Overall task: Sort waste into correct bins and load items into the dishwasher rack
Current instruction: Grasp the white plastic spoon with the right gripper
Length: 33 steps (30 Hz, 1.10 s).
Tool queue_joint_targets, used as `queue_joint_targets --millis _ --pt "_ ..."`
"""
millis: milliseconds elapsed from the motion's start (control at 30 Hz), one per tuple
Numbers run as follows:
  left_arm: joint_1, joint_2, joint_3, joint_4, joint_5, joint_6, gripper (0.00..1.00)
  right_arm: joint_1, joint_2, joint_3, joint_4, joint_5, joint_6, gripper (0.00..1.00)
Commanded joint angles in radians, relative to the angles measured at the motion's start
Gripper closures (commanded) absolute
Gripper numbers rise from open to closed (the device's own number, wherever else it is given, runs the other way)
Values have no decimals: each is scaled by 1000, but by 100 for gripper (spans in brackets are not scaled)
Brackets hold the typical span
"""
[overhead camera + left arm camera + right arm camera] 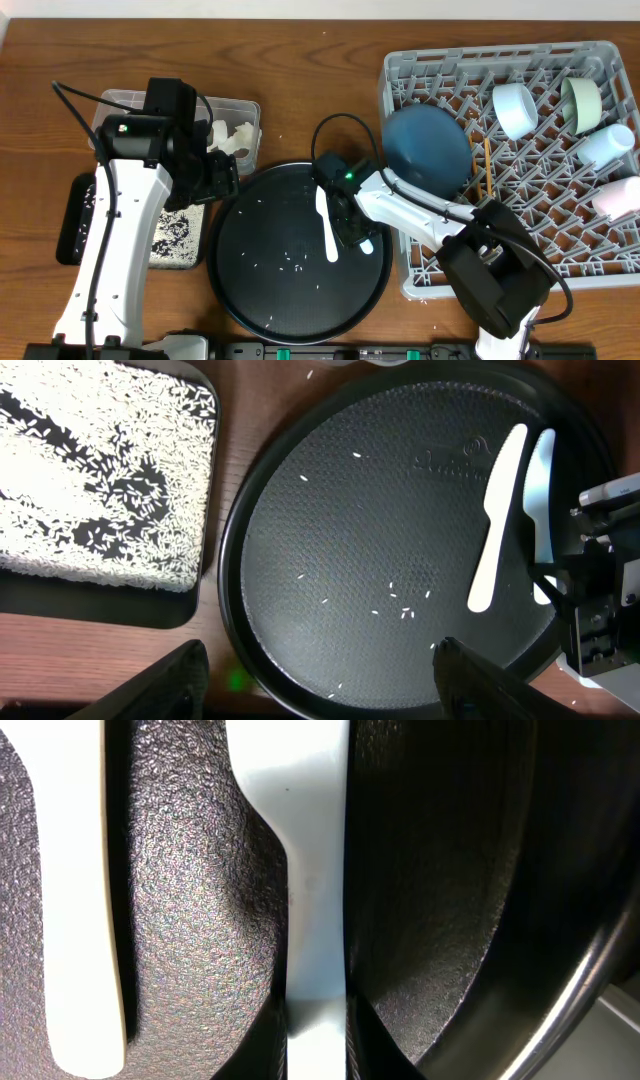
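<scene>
Two white knives lie on the large round black tray (262,300). My right gripper (350,222) is down on the tray, shut on the handle of one white knife (317,870), which sits pinched between both fingers. The other knife (85,890) lies free beside it. In the left wrist view the two knives (497,520) lie side by side at the tray's right. My left gripper (320,680) hangs open and empty over the round tray's left rim. Loose rice grains (292,262) dot the tray. The flat black tray (100,595) holds rice.
The clear tub (180,103) at back left holds white napkins (232,138). The dishwasher rack (420,270) on the right holds the dark-blue dish (428,148), a white cup (515,108), a pale-green bowl (582,103), a pale-blue cup (607,145), a pink cup (618,197) and chopsticks (487,165).
</scene>
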Motion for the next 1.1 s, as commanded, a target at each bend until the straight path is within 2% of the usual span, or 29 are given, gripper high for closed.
queue_joint_targets --millis 0,867,1067 --pt "2 -1 -4 -2 -9 -13 27 6 2 12 -5 7 17 91" --pt "2 -1 -4 -2 -9 -13 27 6 -163 41 1 7 16 91" --pt "2 -1 -4 -2 -9 -13 27 -5 -232 41 3 11 16 86"
